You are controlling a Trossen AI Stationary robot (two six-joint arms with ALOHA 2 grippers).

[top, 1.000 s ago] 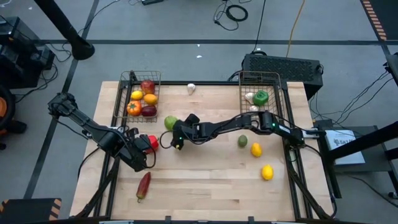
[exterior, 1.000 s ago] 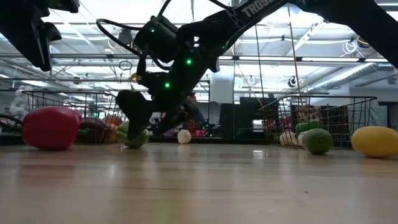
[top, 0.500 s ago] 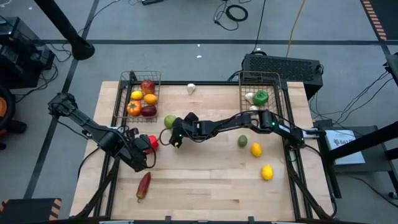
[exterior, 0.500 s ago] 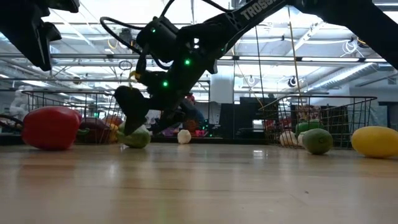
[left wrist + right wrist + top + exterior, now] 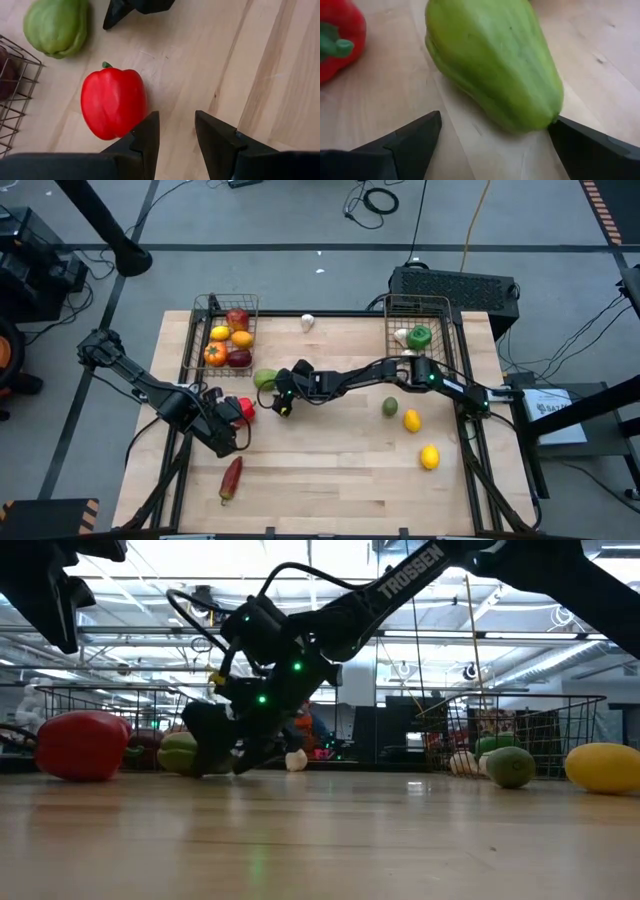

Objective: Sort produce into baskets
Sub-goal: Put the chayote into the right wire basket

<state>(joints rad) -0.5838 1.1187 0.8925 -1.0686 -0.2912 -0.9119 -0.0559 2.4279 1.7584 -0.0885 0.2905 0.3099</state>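
A pale green vegetable (image 5: 265, 379) lies on its side on the wooden table near the left basket (image 5: 228, 335), which holds several pieces of produce. My right gripper (image 5: 495, 122) is open, low over the table, with the vegetable (image 5: 492, 60) between its fingers. A red pepper (image 5: 114, 102) lies on the table just in front of my left gripper (image 5: 176, 120), which hangs open above the table with nothing between its fingers. The right basket (image 5: 418, 330) holds a green pepper and some garlic. My right gripper has one fingertip (image 5: 570, 132) against the green vegetable's narrow end (image 5: 547, 112); the other finger (image 5: 415, 135) stands clear of it. The fingers slant down from the table's right side. The vegetable lies on the table.
A dark chili (image 5: 231, 477) lies near the front left. A green lime (image 5: 390, 407) and two lemons (image 5: 411, 420) (image 5: 429, 457) lie at the right. A garlic bulb (image 5: 308, 321) sits at the far edge between the baskets. Bare wood lies in the near middle.
My right gripper has gone down and toward the table's left edge, staying open. The green vegetable has slid a little toward the left, nearer the left basket.
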